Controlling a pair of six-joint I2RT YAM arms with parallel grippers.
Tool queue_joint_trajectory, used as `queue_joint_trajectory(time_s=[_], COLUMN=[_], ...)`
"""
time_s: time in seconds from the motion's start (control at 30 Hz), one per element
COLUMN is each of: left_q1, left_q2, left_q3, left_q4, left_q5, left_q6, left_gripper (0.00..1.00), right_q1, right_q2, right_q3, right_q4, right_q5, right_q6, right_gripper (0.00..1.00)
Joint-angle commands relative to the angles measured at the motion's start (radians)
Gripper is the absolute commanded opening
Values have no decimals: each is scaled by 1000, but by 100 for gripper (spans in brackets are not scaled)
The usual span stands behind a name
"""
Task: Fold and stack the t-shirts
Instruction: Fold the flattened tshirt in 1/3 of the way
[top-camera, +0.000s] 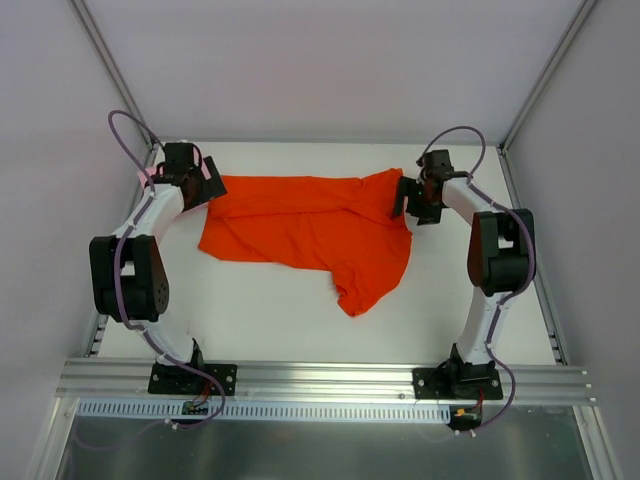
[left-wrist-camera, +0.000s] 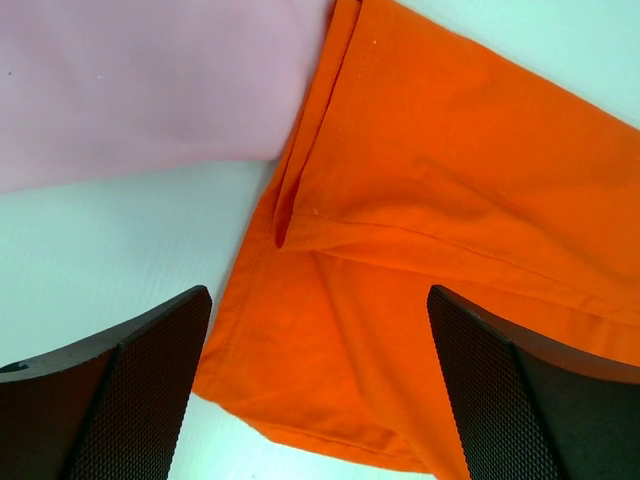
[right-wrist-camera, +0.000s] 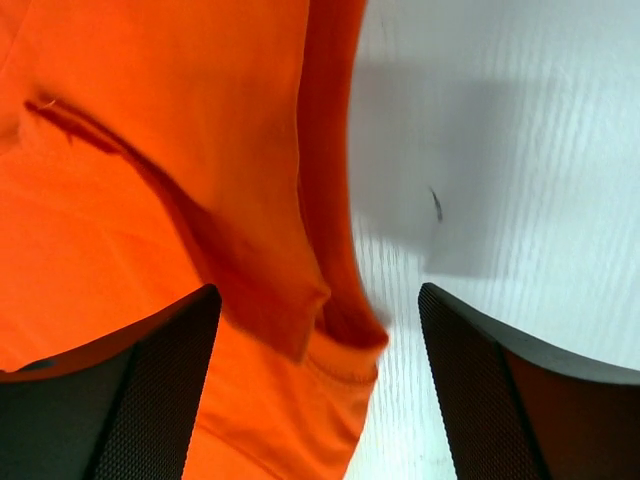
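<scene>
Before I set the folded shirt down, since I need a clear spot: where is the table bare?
The widest bare patch of table lies between the orange shirt and the arm bases. A narrow strip runs behind the shirt. Crowded: the far left corner, with the pink shirt and left gripper.

Orange-red shirt (top-camera: 300, 225) — pink shirt (left-wrist-camera: 140, 80), seemingly plain.
</scene>
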Motion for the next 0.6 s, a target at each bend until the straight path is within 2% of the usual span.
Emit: queue_joint_trajectory(time_s=[0.0, 0.17, 0.4, 0.57], left_q1=[2, 2, 1, 1], left_q2=[-86, -157, -197, -218], left_q3=[-49, -106, -154, -198], left_q4=[-34, -32, -32, -35], left_q5=[-1, 1, 7, 12], left_q6=[-4, 10, 28, 16], left_gripper=[90, 91, 90, 89], right_q1=[5, 4, 23, 51], right_q2=[-131, -212, -286, -281], right_q3=[-9, -67, -190, -226], right_q4=[-37, -66, -98, -126], right_q5=[21, 13, 73, 117], right_q6=[12, 65, 122, 140], right_gripper=[84, 81, 66, 65])
